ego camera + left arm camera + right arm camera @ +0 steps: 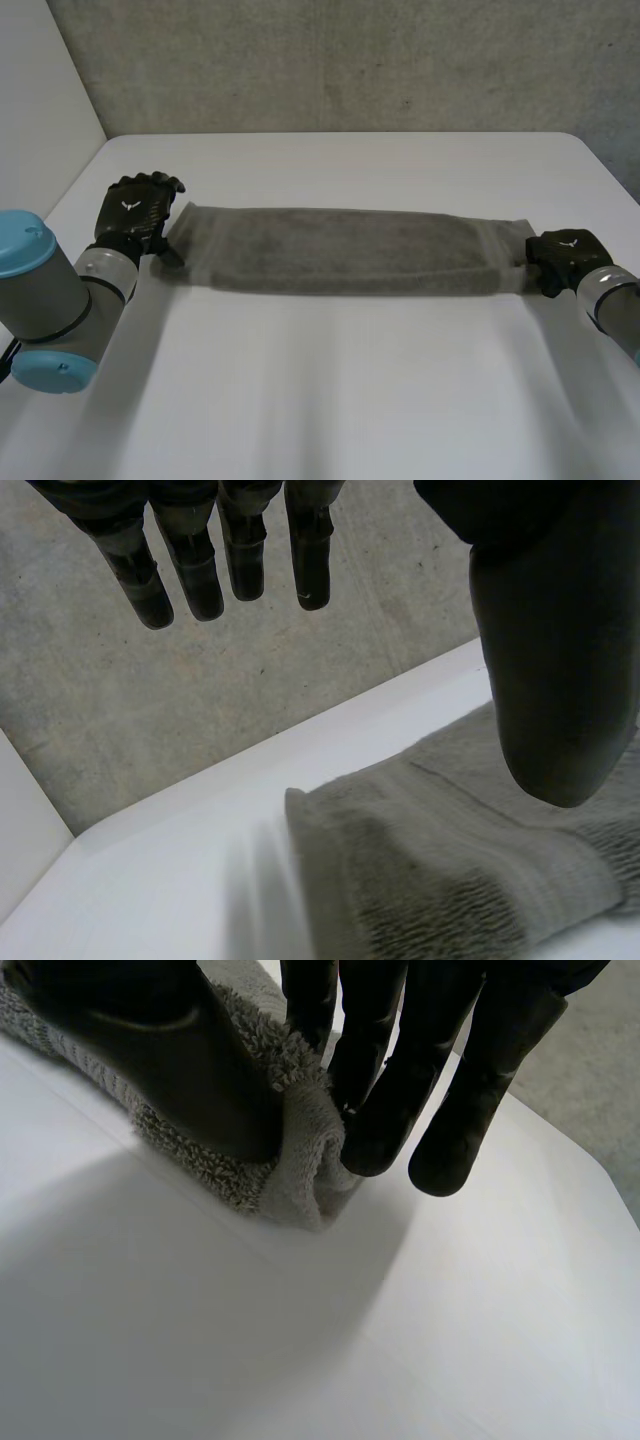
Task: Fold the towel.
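— White tabletop (330,400) under a concrete wall (350,60); where's the towel (345,250)?
— Stretched across it, a long grey strip folded lengthwise. Looks soft, limp, light: best taken at the end corners.
— Who holds it?
— Right robot hand (565,255) pinches the right end; left robot hand (140,210) hovers spread over the left end, holding nothing.

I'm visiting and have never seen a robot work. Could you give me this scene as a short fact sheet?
Towel: grey, stretched in a long strip across the table, apparently doubled lengthwise.
Left hand: open, at the towel's left end, thumb above the cloth.
Right hand: pinching the towel's right end between thumb and fingers.
Table: white.
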Controlling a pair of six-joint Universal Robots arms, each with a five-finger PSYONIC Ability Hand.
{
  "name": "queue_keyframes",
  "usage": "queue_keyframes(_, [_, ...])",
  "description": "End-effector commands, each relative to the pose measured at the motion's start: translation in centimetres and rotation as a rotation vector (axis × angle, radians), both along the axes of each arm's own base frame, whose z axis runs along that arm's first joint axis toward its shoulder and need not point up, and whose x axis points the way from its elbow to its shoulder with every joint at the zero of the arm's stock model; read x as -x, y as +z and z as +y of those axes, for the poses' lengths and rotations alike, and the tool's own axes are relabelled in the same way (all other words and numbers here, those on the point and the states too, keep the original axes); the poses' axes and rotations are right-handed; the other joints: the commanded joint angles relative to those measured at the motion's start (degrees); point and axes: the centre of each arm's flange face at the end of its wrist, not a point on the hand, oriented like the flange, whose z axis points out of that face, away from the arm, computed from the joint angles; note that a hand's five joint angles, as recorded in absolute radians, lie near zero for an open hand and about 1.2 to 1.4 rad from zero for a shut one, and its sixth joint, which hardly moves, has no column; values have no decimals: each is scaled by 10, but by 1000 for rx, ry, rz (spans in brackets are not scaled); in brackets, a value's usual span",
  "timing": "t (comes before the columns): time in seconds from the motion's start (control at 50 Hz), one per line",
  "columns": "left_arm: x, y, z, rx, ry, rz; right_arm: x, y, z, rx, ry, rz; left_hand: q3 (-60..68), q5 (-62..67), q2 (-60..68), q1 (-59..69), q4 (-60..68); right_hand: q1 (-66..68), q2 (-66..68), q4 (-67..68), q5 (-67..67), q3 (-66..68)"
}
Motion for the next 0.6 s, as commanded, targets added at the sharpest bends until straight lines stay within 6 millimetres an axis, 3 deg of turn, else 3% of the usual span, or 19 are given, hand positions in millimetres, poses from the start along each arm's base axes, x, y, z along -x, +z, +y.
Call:
queue_keyframes(0.02, [-1, -1, 0, -2, 0, 0, 15, 4, -6, 8, -42, 2, -38, -25, -36, -48, -42, 57, 60, 50, 49, 62])
queue_keyframes(0.06, [-1, -1, 0, -2, 0, 0, 22, 8, -10, 21, -60, 2, -38, -25, -36, -48, -42, 57, 60, 50, 49, 62])
queue_keyframes(0.1, [-1, -1, 0, -2, 0, 0, 48, 20, -23, 53, -125, 7, -38, -25, -36, -48, -42, 57, 60, 50, 49, 62])
queue_keyframes(0.12, [-2, -1, -1, -2, 4, 0, 48, 20, -23, 53, -126, 7, -38, -25, -36, -48, -42, 57, 60, 50, 49, 62])
queue_keyframes(0.16, [-4, 0, -2, -1, 9, 1, 77, 40, -39, 101, -190, 30, -38, -25, -36, -48, -42, 57, 60, 50, 49, 62])
queue_keyframes(0.2, [-6, 1, -3, 2, 15, 2, 87, 50, -45, 118, -205, 52, -38, -25, -36, -48, -42, 57, 60, 50, 49, 62])
queue_keyframes(0.28, [-8, 6, -5, 17, 21, 5, 88, 88, -59, 183, -192, 117, -38, -25, -36, -48, -42, 57, 60, 50, 49, 62])
queue_keyframes(0.3, [-8, 6, -5, 17, 21, 5, 88, 89, -60, 184, -192, 117, -38, -25, -36, -48, -42, 57, 60, 50, 49, 62])
queue_keyframes(0.32, [-8, 6, -5, 17, 21, 5, 82, 104, -63, 216, -181, 119, -38, -25, -36, -48, -42, 57, 60, 50, 49, 62])
queue_keyframes(0.34, [-8, 6, -5, 17, 23, 5, 82, 104, -63, 216, -181, 119, -38, -25, -36, -48, -42, 57, 60, 50, 49, 62])
queue_keyframes(0.38, [-8, 7, -5, 18, 23, 5, 38, 134, -60, 292, -104, 104, -38, -25, -36, -48, -42, 57, 60, 50, 49, 62])
queue_keyframes(0.4, [-8, 7, -5, 23, 23, 6, 38, 134, -60, 293, -104, 103, -38, -25, -36, -48, -42, 57, 60, 50, 49, 62])
queue_keyframes(0.44, [-8, 7, -5, 23, 23, 6, -26, 152, -45, 364, 3, 83, -38, -25, -36, -48, -42, 57, 60, 50, 49, 62])
queue_keyframes(0.46, [-8, 7, -5, 23, 23, 6, -27, 153, -45, 364, 3, 83, -38, -25, -36, -48, -42, 57, 60, 50, 49, 62])
queue_keyframes(0.48, [-8, 7, -5, 23, 23, 6, -61, 159, -32, 394, 65, 74, -38, -25, -36, -48, -42, 57, 60, 50, 49, 62])
queue_keyframes(0.5, [-9, 6, -5, 20, 23, 6, -61, 159, -32, 394, 65, 74, -38, -25, -36, -48, -42, 57, 60, 50, 49, 62])
queue_keyframes(0.54, [-8, 6, -4, 20, 23, 6, -125, 162, -4, 431, 183, 43, -38, -25, -36, -48, -42, 57, 60, 50, 49, 62])
queue_keyframes(0.56, [-9, 5, -4, 17, 23, 5, -125, 162, -3, 431, 184, 43, -38, -25, -36, -48, -42, 57, 60, 50, 49, 62])
queue_keyframes(0.6, [-9, 5, -3, 15, 23, 5, -184, 149, 31, 434, 315, 16, -38, -25, -36, -48, -42, 57, 60, 50, 49, 62])
